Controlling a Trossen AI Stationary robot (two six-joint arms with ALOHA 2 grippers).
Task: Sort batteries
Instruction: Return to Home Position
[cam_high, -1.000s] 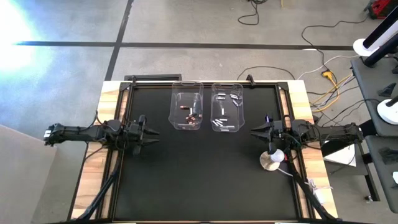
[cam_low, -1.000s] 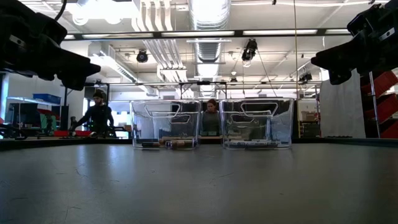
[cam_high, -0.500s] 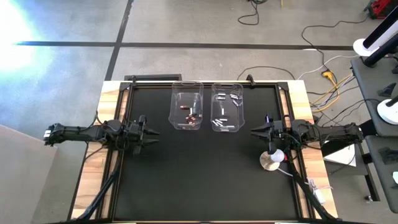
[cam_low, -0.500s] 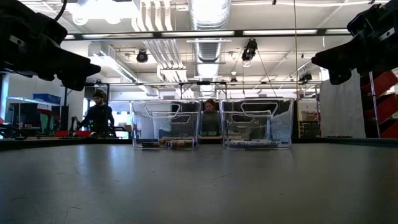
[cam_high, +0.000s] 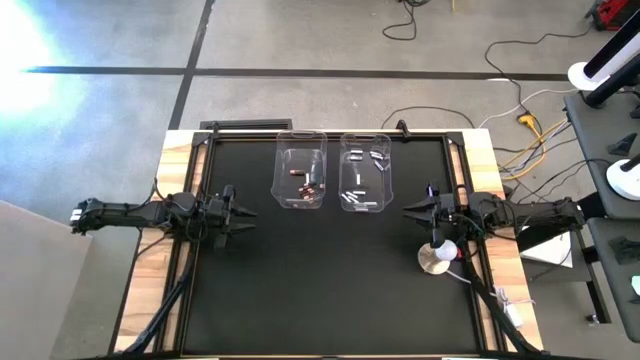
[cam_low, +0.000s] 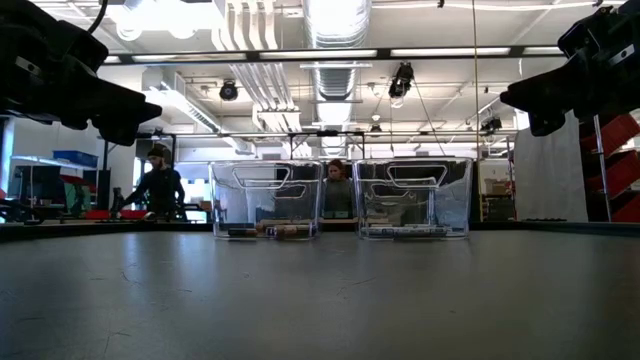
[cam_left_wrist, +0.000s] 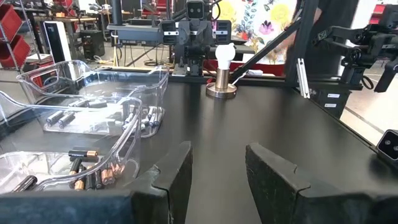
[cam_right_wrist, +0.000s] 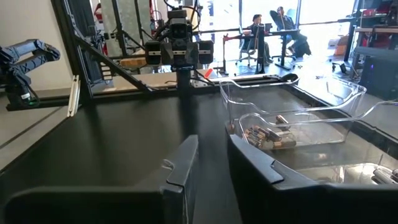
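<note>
sorting looks complete, and the step in hand is judged to be parking both arms at rest. in the high view the left hand (cam_high: 243, 214) hangs at centre left of the frame, over the left edge of the worktop (cam_high: 320, 290), fingers apart and gripping nothing. the right hand (cam_high: 407, 210) hangs at centre right, fingers parted by a narrower gap (plainest in its own wrist view), likewise gripping nothing.

the dark batteries (cam_high: 308, 186) lie in the clear bin (cam_high: 300, 134) just left of the frame's upper centre. the silver batteries (cam_high: 357, 199) lie in the neighbouring bin (cam_high: 365, 137) just right of it. the bins stand side by side; whether they touch cannot be told. every cell in view lies inside a bin. a small lamp with a round base (cam_high: 434, 260) sits at lower right, near the right hand. in the low view a person (cam_low: 158, 187) shows in the room beyond.

next move, as judged: nothing is left to grasp. both arms need only hold off the bins, though a look for stray cells would be prudent.
</note>
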